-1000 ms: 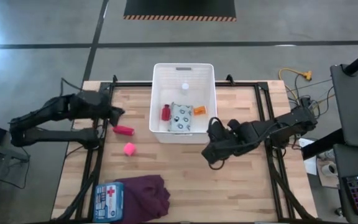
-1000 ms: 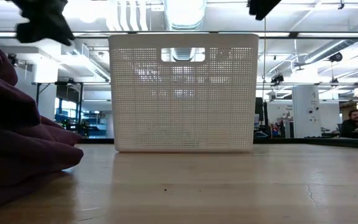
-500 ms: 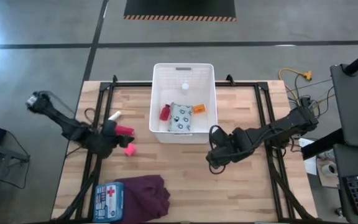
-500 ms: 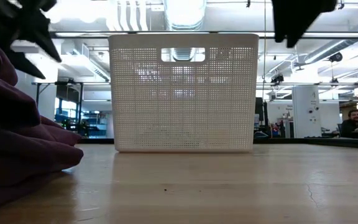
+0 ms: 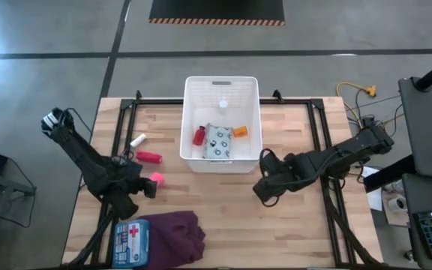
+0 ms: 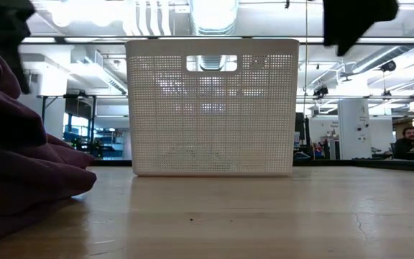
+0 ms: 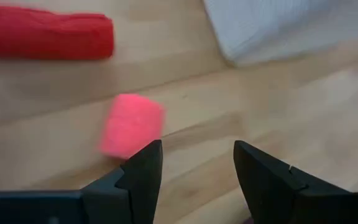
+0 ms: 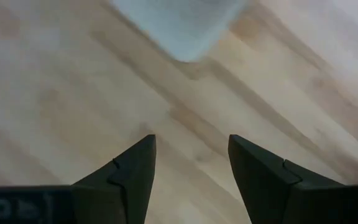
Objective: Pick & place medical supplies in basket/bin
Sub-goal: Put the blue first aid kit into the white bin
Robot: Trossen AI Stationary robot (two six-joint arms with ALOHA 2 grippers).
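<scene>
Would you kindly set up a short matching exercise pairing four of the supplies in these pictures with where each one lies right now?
Things:
1. orange box
2. pink cube
3. first-aid pouch
4. white vial

Places:
A. on the table's near edge, beside the purple cloth
B. inside the basket
C. on the table just ahead of the left gripper
D. on the table left of the basket, beyond the pink-red tube

Pairs: 1-B, 2-C, 3-A, 4-D

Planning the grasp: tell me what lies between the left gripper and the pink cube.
Bare wood only; the left wrist view shows the open left gripper just short of the pink cube.
</scene>
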